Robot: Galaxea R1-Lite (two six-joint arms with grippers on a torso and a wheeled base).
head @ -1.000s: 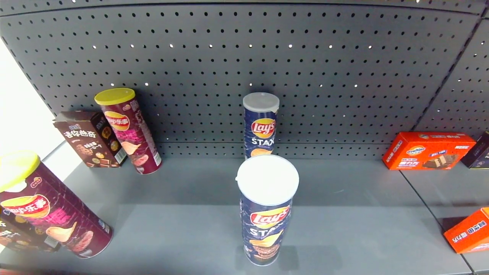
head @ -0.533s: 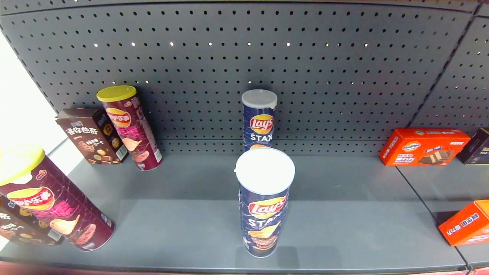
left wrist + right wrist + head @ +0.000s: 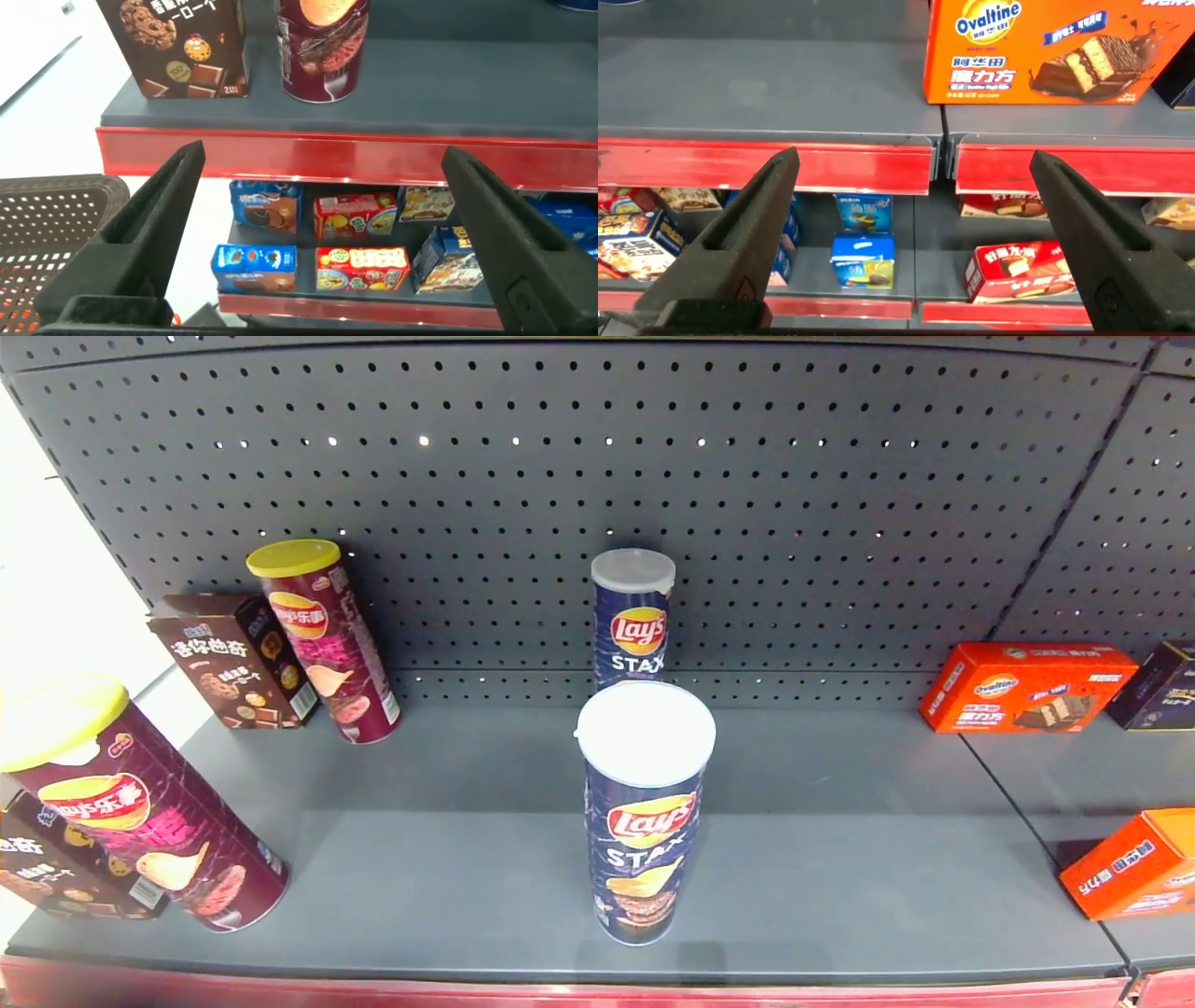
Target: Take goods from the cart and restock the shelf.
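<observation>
Two blue chip cans stand upright mid-shelf in the head view, one at the front and one against the pegboard. My left gripper is open and holds nothing. It hangs in front of the shelf's red front edge, below a brown cookie box and a maroon can. The cart's black mesh basket lies beside it. My right gripper is open too, facing the red edge under an orange box.
On the grey shelf, maroon cans and brown boxes stand left. Orange boxes and a dark box sit right. Lower shelves hold small snack boxes.
The head camera has drawn back, so the whole picture shifted and the shelf's red front edge now shows. The goods have not moved on the shelf.
</observation>
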